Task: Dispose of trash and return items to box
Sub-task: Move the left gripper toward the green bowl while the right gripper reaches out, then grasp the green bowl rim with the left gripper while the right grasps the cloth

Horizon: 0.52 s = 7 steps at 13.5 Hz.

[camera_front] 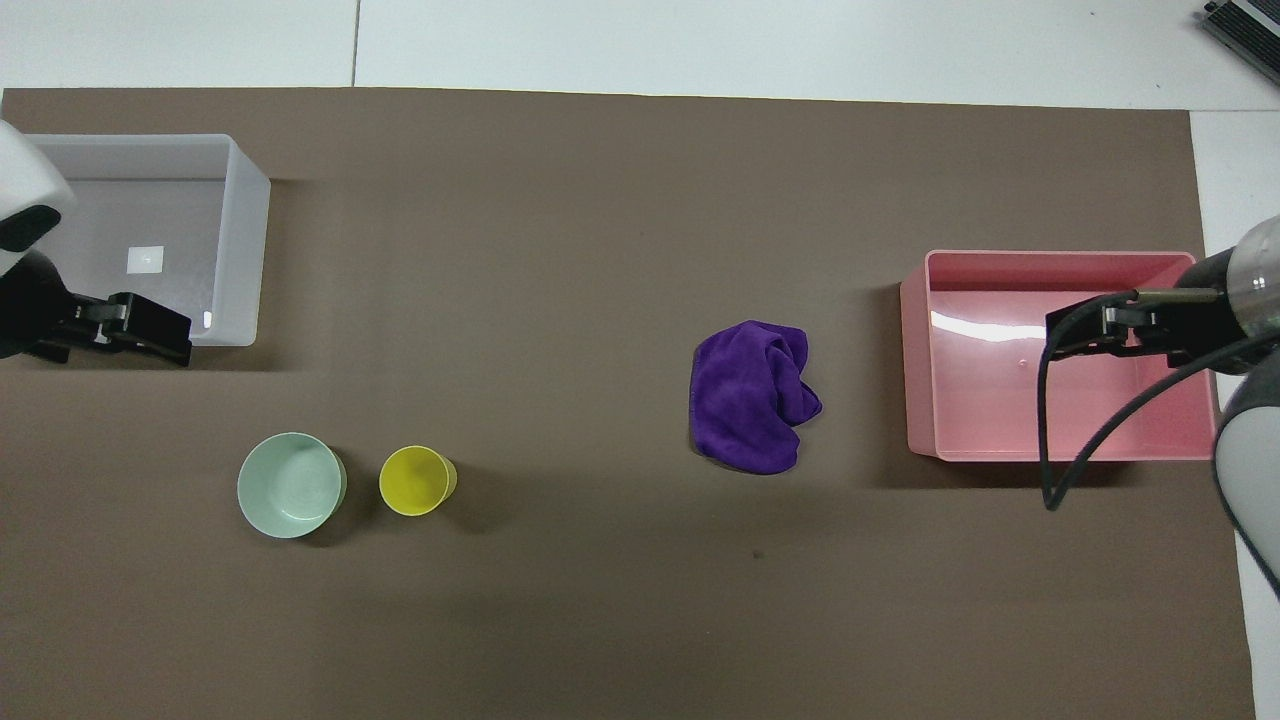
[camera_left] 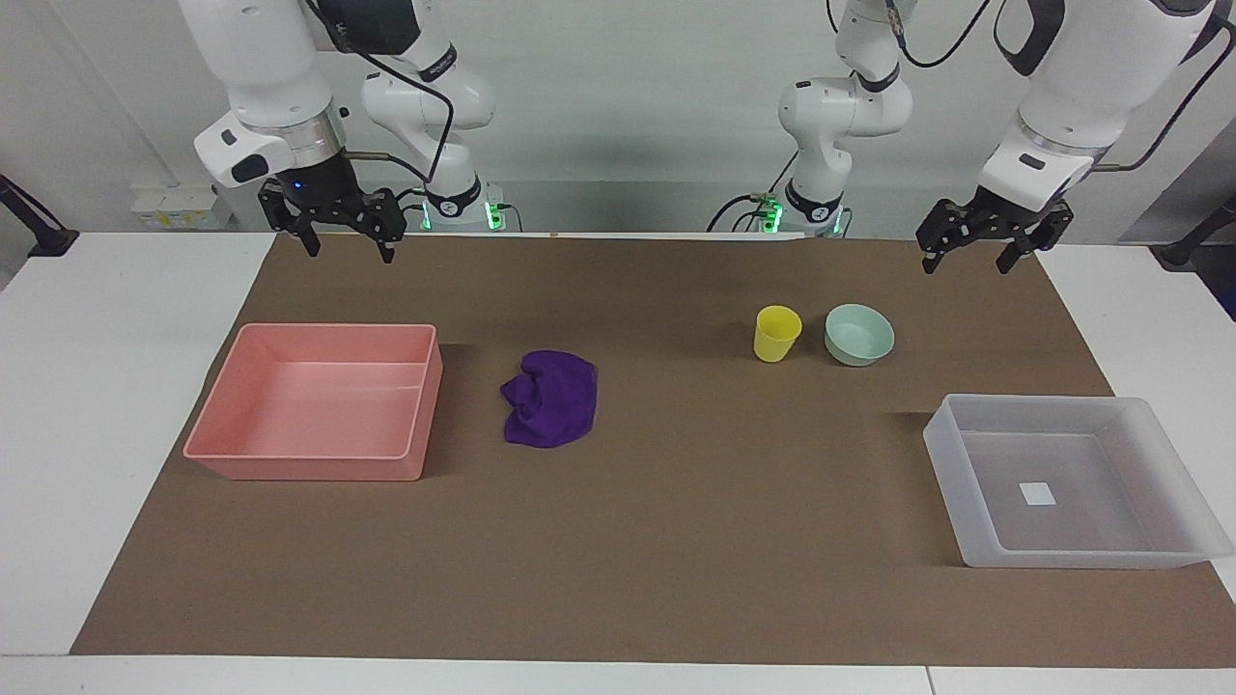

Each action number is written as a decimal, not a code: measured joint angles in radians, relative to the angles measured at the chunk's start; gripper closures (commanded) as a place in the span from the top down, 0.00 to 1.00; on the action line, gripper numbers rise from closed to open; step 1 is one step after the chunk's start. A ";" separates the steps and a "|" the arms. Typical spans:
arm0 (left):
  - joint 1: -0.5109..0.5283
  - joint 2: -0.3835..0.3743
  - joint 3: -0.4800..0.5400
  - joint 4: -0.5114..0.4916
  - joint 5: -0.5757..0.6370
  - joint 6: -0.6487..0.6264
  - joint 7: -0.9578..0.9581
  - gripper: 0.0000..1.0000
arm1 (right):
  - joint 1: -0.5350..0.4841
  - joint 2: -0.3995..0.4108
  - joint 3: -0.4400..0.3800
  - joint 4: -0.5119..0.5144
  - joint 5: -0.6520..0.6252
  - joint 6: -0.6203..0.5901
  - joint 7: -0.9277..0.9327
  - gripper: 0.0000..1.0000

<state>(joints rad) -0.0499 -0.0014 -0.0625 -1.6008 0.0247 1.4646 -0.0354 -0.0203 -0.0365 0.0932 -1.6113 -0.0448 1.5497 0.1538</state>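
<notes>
In the facing view, your left pincer (camera_left: 980, 251) hangs released, fingers spread, above the mat's edge at the robots' end of the table (camera_left: 126, 405). The mint-green bowl (camera_left: 859, 334) sits on the mat below it, a little toward the table's middle, with the yellow cup (camera_left: 777, 333) just beside the bowl, upright and not touching it. The translucent box (camera_left: 1067, 481) lies farther out from the robots than this pincer's spot, at the same end of the table, empty but for a white sticker (camera_left: 1038, 494) on its floor. That layout looks meant to give this arm a short carry from cup and bowl to box. Your right pincer (camera_left: 348, 239) also hangs released over its own corner of the mat. The pink tray (camera_left: 319, 401) is below and farther out, and the purple rag (camera_left: 550, 398) lies near the tray, toward the middle, probably so this arm can drop the trash there.

In the overhead view, the left pincer (camera_front: 150, 330) shows against the box (camera_front: 245, 240) at its nearer edge; being raised, it touches nothing. Bowl (camera_front: 291, 485) and cup (camera_front: 417, 481) lie nearer the robots than the box. The right pincer (camera_front: 1085, 330) shows over the pink tray (camera_front: 915, 360), with the rag (camera_front: 750, 395) beside the tray toward the middle. Nothing is gripped yet, so all three things remain to be moved.
</notes>
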 measured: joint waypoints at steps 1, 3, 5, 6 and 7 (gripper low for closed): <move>0.009 -0.001 0.001 -0.031 -0.010 -0.007 0.000 1.00 | 0.001 0.000 0.001 -0.002 0.000 0.004 0.000 1.00; 0.055 -0.005 0.002 -0.111 -0.062 0.001 0.021 1.00 | 0.002 -0.001 0.006 -0.023 0.000 0.047 0.000 1.00; 0.134 -0.008 0.006 -0.208 -0.116 0.053 0.131 1.00 | 0.017 0.001 0.010 -0.070 0.000 0.123 0.000 1.00; 0.174 -0.008 0.008 -0.265 -0.130 0.083 0.179 1.00 | 0.030 0.003 0.011 -0.100 0.000 0.168 0.008 1.00; 0.208 -0.006 0.011 -0.343 -0.135 0.140 0.210 1.00 | 0.049 0.006 0.011 -0.141 0.000 0.222 0.025 1.00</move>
<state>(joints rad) 0.1584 -0.0075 -0.0518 -1.9438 -0.1105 1.6050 0.1747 0.0288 -0.0301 0.1045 -1.7519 -0.0446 1.7721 0.1792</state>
